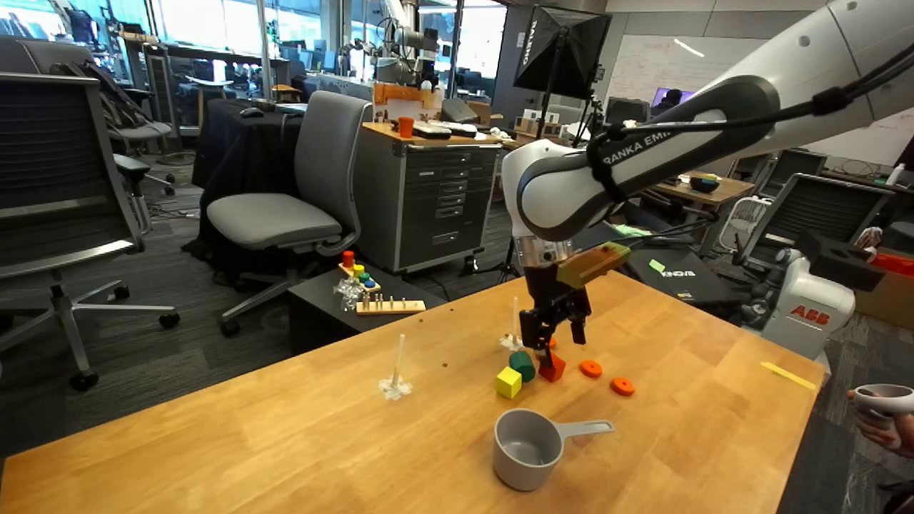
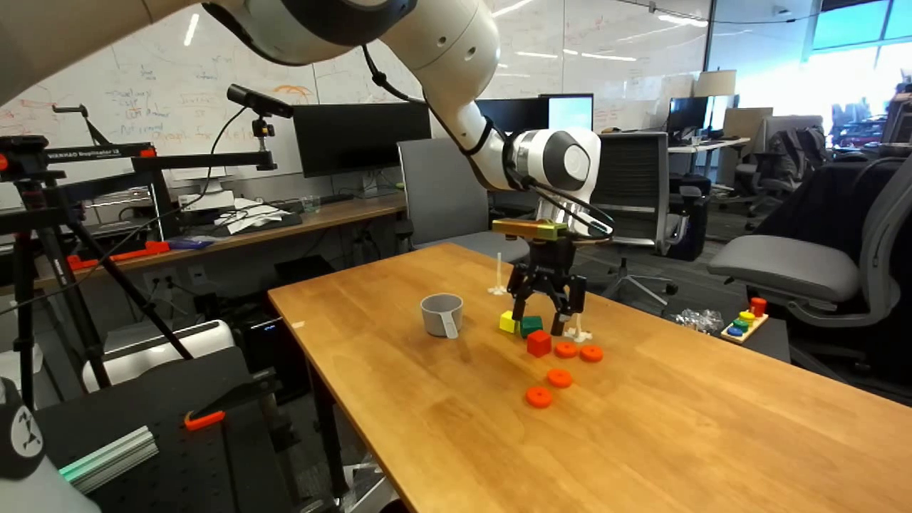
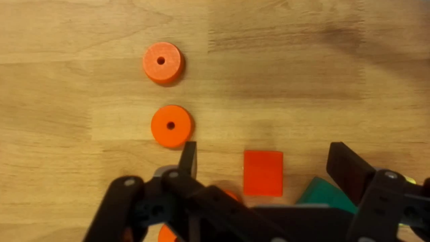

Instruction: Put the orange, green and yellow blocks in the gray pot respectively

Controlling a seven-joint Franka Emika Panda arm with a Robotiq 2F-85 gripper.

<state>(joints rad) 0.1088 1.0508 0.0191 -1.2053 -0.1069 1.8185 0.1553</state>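
Over the table (image 1: 285,442), in an exterior view, my gripper (image 1: 563,349) hangs low by the red block (image 1: 554,371); green block (image 1: 523,366) and yellow block (image 1: 509,383) sit close, pot (image 1: 520,477) upright near them. In an exterior view, I see orange discs (image 2: 539,399) near that red block. In the wrist view, my gripper's wide, red block showing in the gap.

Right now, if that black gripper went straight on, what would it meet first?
Probably the red-orange, wooden-looking cube framed between its open fingers; depth is unclear, and one may brush the dark green block first.
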